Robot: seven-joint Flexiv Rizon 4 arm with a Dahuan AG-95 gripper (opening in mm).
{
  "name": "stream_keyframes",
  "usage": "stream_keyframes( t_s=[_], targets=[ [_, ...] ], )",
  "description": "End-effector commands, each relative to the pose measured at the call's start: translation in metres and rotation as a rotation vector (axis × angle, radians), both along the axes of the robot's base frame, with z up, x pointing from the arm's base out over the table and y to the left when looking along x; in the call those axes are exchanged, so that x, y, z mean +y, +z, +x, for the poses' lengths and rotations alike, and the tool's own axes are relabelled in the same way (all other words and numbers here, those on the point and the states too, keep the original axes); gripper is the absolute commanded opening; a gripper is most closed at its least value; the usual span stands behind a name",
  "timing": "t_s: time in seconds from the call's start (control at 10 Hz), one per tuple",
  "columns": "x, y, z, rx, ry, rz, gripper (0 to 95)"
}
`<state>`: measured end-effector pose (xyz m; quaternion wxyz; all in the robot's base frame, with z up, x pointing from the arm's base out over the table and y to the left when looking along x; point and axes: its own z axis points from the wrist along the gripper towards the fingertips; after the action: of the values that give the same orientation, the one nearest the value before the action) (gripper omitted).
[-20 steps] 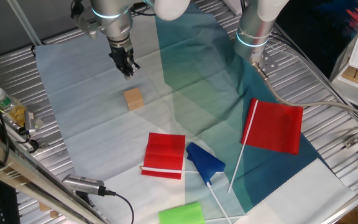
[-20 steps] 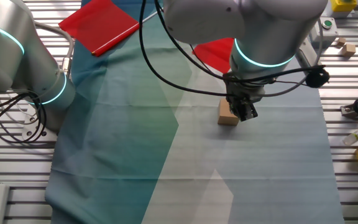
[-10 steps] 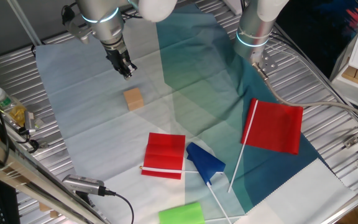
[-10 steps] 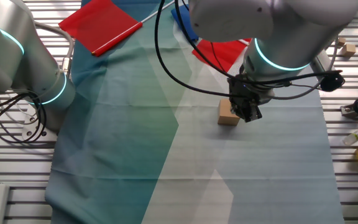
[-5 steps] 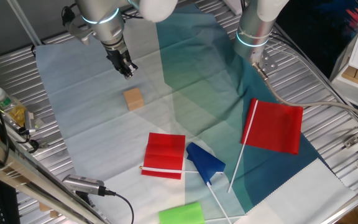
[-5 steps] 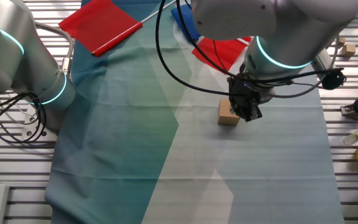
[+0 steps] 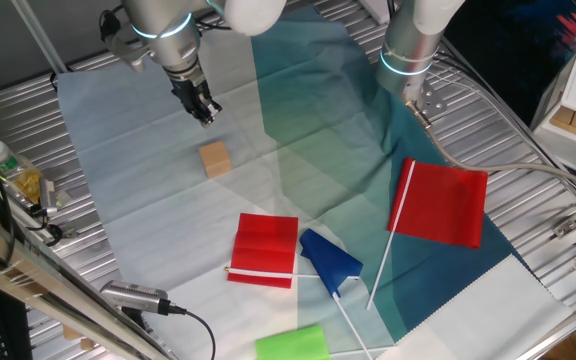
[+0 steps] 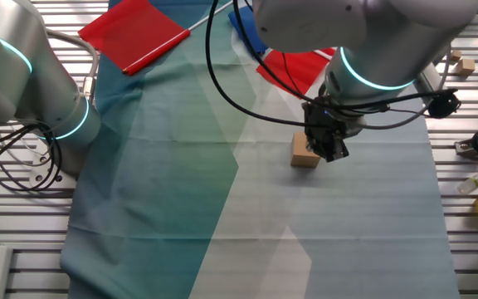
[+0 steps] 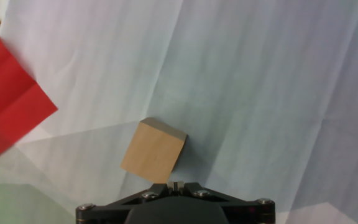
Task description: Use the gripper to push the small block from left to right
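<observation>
The small block (image 7: 214,159) is a tan wooden cube lying on the pale cloth; it also shows in the other fixed view (image 8: 304,153) and in the hand view (image 9: 153,151). The gripper (image 7: 204,116) is black and narrow, at the tip of the bulky silver-white arm with a cyan ring. It hangs above the cloth behind the block, apart from it. In the other fixed view the gripper (image 8: 332,152) overlaps the block's right edge. In the hand view the gripper (image 9: 176,185) has its fingertips pressed together with nothing between them, just beside the block's near corner.
A small red flag (image 7: 265,249), a blue flag (image 7: 330,262) and a larger red flag (image 7: 443,203) lie nearer the front. A bright green piece (image 7: 291,343) sits at the front edge. A second upright silver arm (image 7: 413,45) stands at the back. Bottles (image 7: 13,172) lie at the left.
Over the last two seconds the gripper shifted a little up and to the left in one fixed view, away from the block. The block has not moved. In the last half second nothing changed.
</observation>
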<state>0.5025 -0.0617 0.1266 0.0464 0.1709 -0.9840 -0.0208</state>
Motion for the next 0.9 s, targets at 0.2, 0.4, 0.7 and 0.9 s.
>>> stream_keyframes(
  t_s=[0.2,0.4,0.7,0.9],
  targets=[
    [-0.004,-0.013,0.004,-0.001,-0.001,0.000,0.0],
    [-0.010,-0.026,0.005,-0.012,0.008,0.001,0.0],
    [-0.014,-0.046,0.008,-0.019,0.018,0.003,0.0],
    [-0.015,-0.056,0.010,-0.025,0.027,0.008,0.0]
  ],
)
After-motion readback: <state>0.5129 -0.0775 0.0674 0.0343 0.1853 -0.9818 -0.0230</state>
